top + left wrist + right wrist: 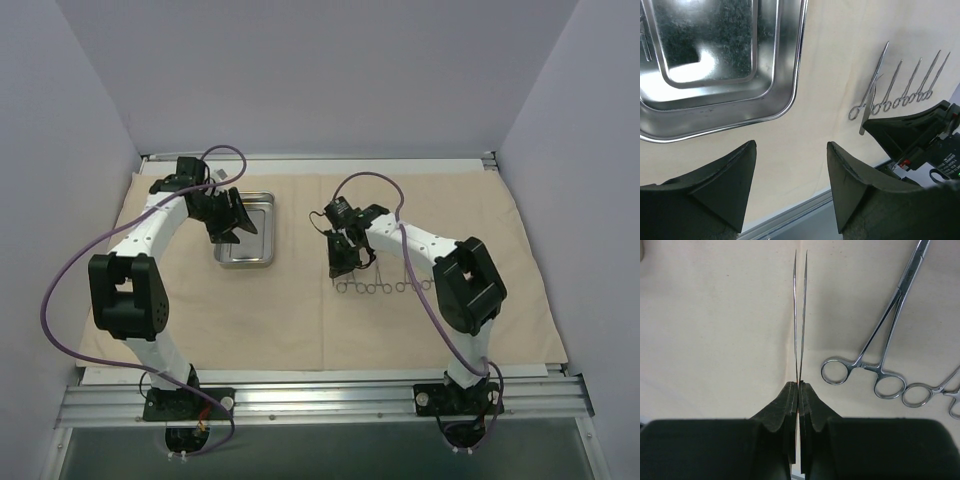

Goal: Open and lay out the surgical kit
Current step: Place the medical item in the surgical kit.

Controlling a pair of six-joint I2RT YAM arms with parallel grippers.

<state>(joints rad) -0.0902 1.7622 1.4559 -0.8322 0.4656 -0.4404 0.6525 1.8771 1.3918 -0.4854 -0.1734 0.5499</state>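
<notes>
The beige cloth wrap (300,320) lies spread flat on the table. The steel tray (247,230) sits on it at the back left and holds a metal instrument, seen at the left edge of the left wrist view (785,75). My left gripper (232,228) hovers over the tray, open and empty (791,150). Several ring-handled forceps (385,287) lie in a row on the cloth at the centre right, also seen by the left wrist (905,87). My right gripper (340,262) is just left of that row, shut on a thin two-pronged silver instrument (800,315) that points away over the cloth.
An aluminium rail (320,395) runs along the near table edge with both arm bases on it. Grey walls enclose the back and both sides. Purple cables loop off each arm. One forceps (890,315) lies close to the right of my right fingers.
</notes>
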